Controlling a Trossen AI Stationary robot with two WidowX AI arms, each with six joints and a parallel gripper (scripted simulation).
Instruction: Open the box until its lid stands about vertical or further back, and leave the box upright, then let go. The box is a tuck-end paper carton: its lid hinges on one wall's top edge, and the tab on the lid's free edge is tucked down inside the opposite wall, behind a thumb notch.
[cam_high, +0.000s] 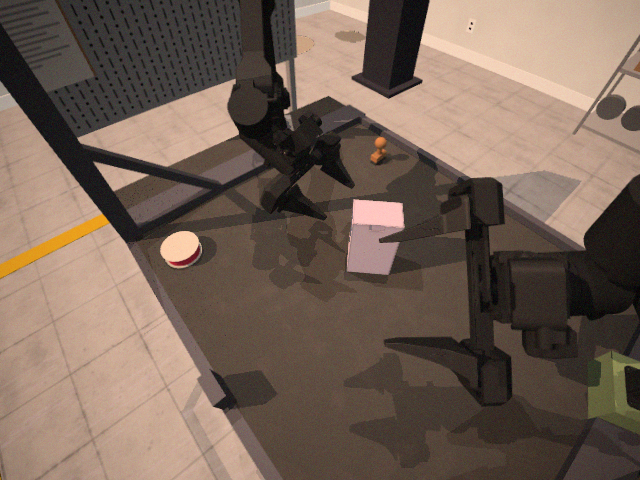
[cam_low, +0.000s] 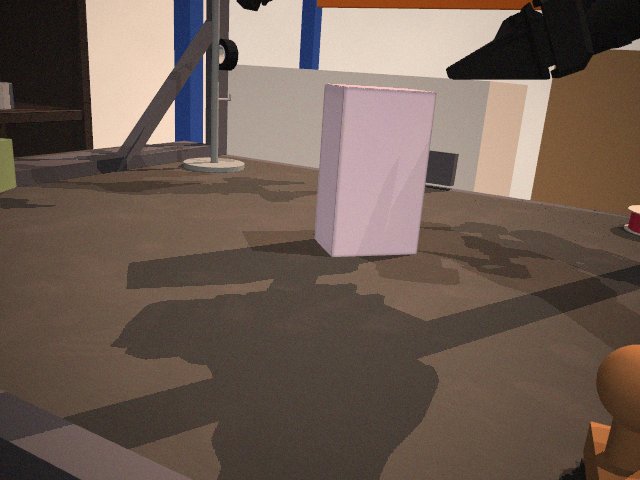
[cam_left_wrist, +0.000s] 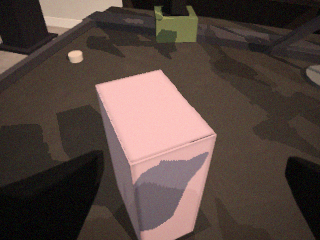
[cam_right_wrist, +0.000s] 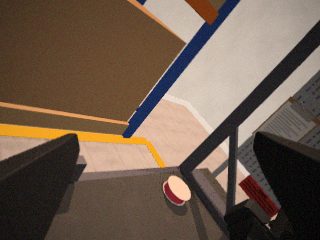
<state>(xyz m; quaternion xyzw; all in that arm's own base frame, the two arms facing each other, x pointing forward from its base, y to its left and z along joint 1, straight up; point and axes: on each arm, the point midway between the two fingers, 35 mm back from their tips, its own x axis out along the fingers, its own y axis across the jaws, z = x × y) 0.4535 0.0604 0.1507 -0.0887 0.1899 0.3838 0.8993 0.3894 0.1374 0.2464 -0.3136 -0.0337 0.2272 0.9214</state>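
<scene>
The pink carton (cam_high: 374, 236) stands upright in the middle of the dark table, its lid shut flat on top. It also shows in the exterior view (cam_low: 373, 167) and from above in the left wrist view (cam_left_wrist: 155, 145). My left gripper (cam_high: 336, 201) is open and empty, hovering just behind and above the carton, apart from it; its fingers frame the carton in the left wrist view (cam_left_wrist: 195, 165). One of its fingers shows at the top right of the exterior view (cam_low: 496, 56). My right gripper (cam_high: 385, 290) (cam_right_wrist: 167, 141) is wide open and empty, raised in front of the carton, and points away from it.
A red-and-cream spool (cam_high: 180, 249) lies near the table's left edge and shows in the right wrist view (cam_right_wrist: 176, 190). An orange stamp (cam_high: 378, 149) stands at the back. A green block (cam_high: 612, 390) sits at the near right corner. A small white disc (cam_left_wrist: 75, 56) lies near a table edge.
</scene>
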